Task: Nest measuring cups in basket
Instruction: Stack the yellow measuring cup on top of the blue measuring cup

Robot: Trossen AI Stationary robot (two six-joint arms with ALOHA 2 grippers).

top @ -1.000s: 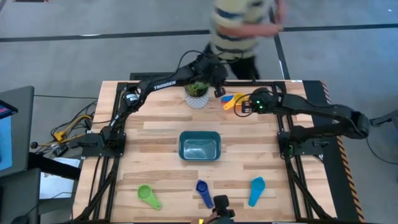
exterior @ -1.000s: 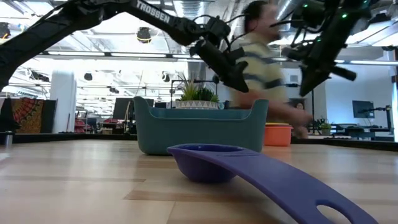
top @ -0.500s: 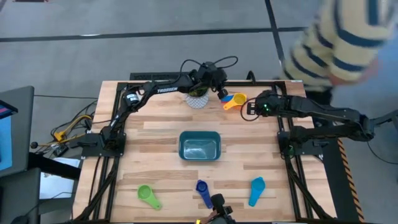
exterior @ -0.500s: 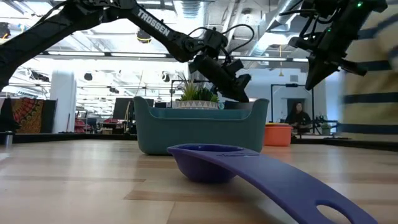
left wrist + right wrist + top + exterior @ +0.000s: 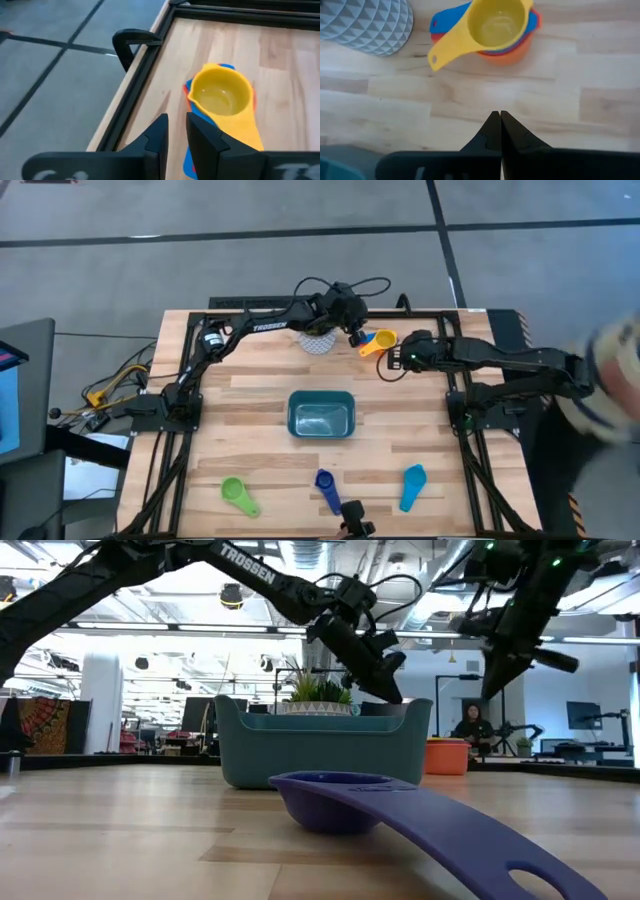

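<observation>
A nested stack of cups (image 5: 378,340), yellow on top of blue, red and orange, stands on its base near the table's far edge; it also shows in the wrist views (image 5: 220,95) (image 5: 497,22). My left gripper (image 5: 353,335) (image 5: 175,131) hovers just left of the stack, open by a narrow gap. My right gripper (image 5: 397,361) (image 5: 500,122) is shut and sits slightly nearer than the stack, touching nothing. The teal basket (image 5: 321,415) stands at mid-table. Green (image 5: 238,495), dark blue (image 5: 327,488) and light blue (image 5: 412,485) cups lie near the near edge.
A white pot with a plant (image 5: 318,338) stands just left of the stack, under the left arm. A black frame rail (image 5: 130,42) runs along the far edge. A person (image 5: 612,380) is at the right of the table.
The person at the far edge has walked off to the right. My left gripper has come down and a little nearer, to beside the cup stack. My right gripper has drawn slightly toward the near edge, away from the stack.
</observation>
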